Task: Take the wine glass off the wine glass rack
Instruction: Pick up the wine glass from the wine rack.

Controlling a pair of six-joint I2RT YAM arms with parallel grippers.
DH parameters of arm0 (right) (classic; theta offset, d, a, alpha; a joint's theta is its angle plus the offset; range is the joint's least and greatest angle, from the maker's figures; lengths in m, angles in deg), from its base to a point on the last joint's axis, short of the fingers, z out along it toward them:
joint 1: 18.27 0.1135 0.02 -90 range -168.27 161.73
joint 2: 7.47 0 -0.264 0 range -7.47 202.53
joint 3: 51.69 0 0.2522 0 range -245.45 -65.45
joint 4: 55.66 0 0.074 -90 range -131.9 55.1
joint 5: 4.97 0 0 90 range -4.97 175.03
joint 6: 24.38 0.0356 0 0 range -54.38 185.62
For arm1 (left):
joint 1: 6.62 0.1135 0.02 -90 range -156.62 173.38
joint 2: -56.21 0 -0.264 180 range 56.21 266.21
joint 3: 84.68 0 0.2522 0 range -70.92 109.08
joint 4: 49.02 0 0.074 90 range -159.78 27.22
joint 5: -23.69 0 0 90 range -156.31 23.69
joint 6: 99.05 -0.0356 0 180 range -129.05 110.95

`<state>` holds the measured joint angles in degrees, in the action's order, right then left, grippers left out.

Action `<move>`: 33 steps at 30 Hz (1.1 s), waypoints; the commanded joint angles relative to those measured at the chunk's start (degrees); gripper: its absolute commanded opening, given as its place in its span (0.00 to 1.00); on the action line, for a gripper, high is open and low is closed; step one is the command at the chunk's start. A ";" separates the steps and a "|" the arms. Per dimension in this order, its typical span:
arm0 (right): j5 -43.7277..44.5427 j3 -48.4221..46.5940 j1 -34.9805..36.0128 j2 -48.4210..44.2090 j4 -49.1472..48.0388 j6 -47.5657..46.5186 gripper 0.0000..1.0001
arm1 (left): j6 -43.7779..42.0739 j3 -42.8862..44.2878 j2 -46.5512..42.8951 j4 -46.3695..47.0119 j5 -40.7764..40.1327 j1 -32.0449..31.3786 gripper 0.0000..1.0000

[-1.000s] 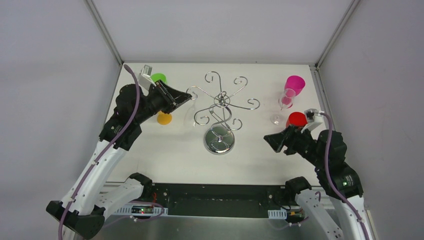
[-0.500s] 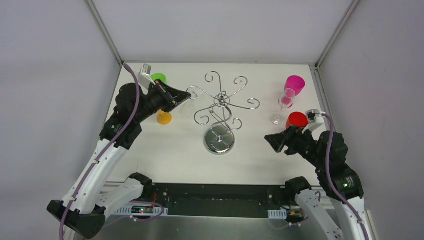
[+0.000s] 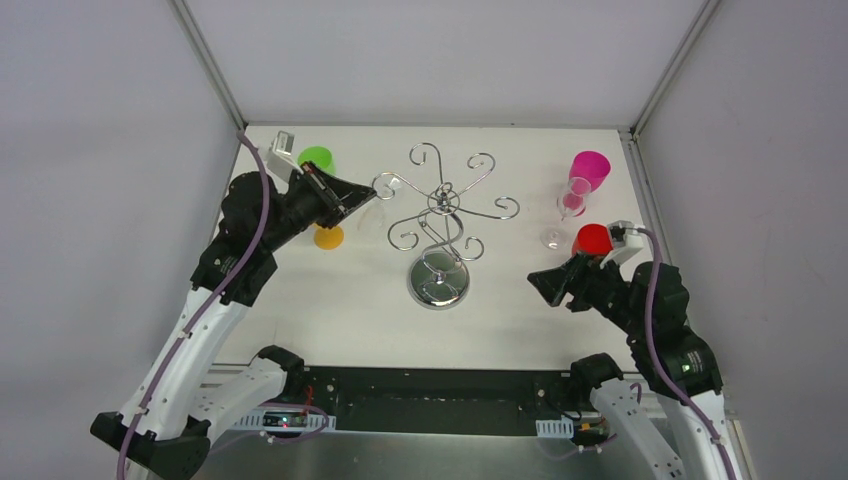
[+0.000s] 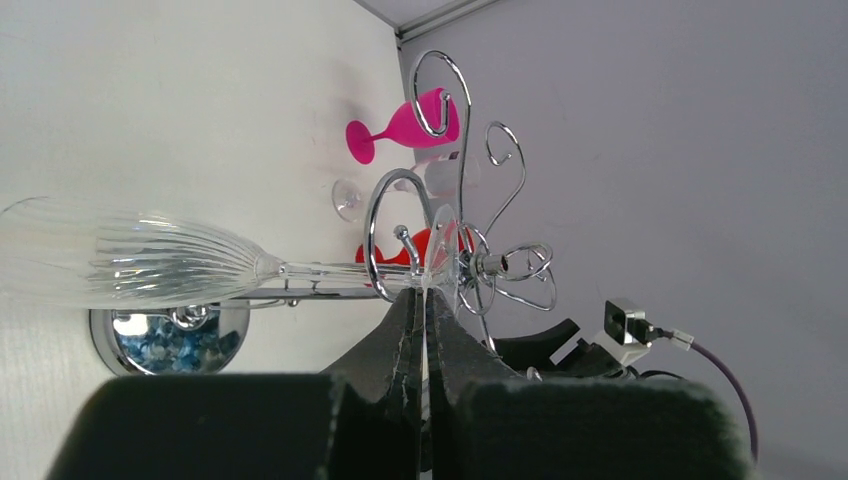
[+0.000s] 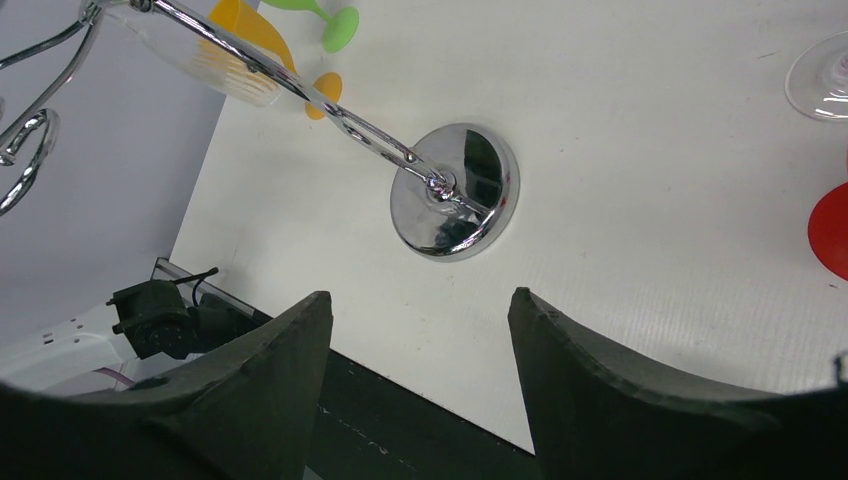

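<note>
One glass (image 4: 140, 265) hangs upside down on the rack (image 3: 445, 200), on the wire arm that reaches toward my left side. Its ribbed bowl points down and its foot is caught over the two wires. My left hand (image 4: 421, 295) is at that arm with the fingers drawn fully together, and in the wrist view their tips meet right at the thin stem, just under the foot. I take that as a grip on the stem, though the stem is so slim that I cannot see how firmly it is pinched.

My right hand (image 3: 542, 281) hovers off to the right of the rack's round base, apart from it, with the fingers spread and nothing between them.

So I judge the reach and the grasp as done and the removal itself as not yet begun, since the foot sits on the wires.

The next move calls for drawing the glass outward along the arm toward its curled end. I should keep the stem in the gap between the wires and the foot level, so it slides rather than snags on the scroll. Once the foot is free, I should carry the glass clear. A sideways tug could tip the rack, so the pull should follow the arm's own line.
</note>
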<state>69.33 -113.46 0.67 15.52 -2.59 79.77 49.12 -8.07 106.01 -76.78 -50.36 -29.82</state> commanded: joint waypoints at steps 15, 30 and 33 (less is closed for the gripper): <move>0.46 1.93 -0.20 -1.80 -1.62 0.17 0.68 | -3.48 5.00 2.98 -1.15 1.79 5.52 0.00; 0.02 3.92 -0.15 -2.06 -2.84 0.48 0.68 | 0.45 7.61 9.02 5.16 7.26 5.71 0.00; -0.16 4.15 -0.19 -1.78 -3.18 0.67 0.68 | 1.03 8.05 9.68 5.76 8.76 5.63 0.00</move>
<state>69.35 -109.63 0.67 13.94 -3.11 79.88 48.84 -2.94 115.30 -75.49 -44.92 -24.88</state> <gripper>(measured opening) 0.684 0.009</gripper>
